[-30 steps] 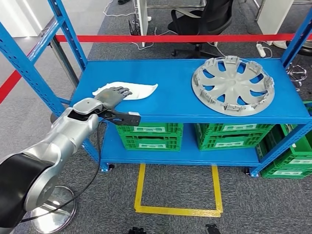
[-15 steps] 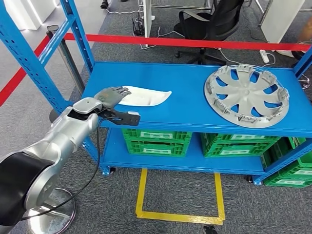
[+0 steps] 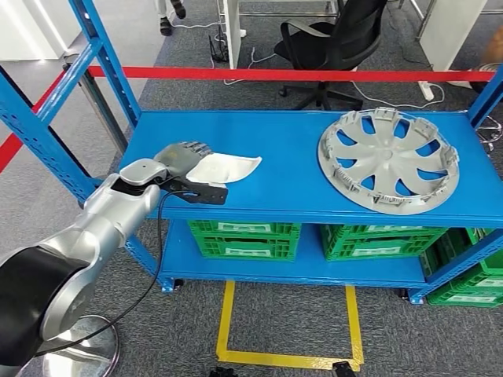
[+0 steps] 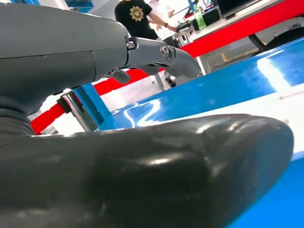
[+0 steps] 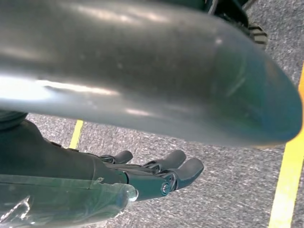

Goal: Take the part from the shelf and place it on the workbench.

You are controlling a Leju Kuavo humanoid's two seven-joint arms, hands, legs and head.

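Note:
The part, a flat white curved panel (image 3: 233, 168), lies on the top board of the blue shelf (image 3: 284, 149), towards its left. My left hand (image 3: 181, 157) rests over the panel's left end, fingers stretched forward. In the left wrist view the fingers (image 4: 172, 52) reach out straight above the shelf with the thick thumb (image 4: 143, 171) below them and a gap between. A strip of the white panel (image 4: 283, 102) shows beyond the thumb. My right hand (image 5: 157, 175) hangs over grey carpet, fingers straight, holding nothing.
A silver hubcap (image 3: 388, 161) lies on the shelf's right half. Green crates (image 3: 243, 236) fill the lower shelf. A red barrier tape (image 3: 296, 75) and an office chair (image 3: 338, 35) stand behind. Yellow floor lines (image 3: 225, 330) mark the carpet in front. A person (image 4: 137, 16) stands beyond.
The whole picture has shifted as the camera moved. My left hand stays on the white panel's left end and now covers a little more of it.

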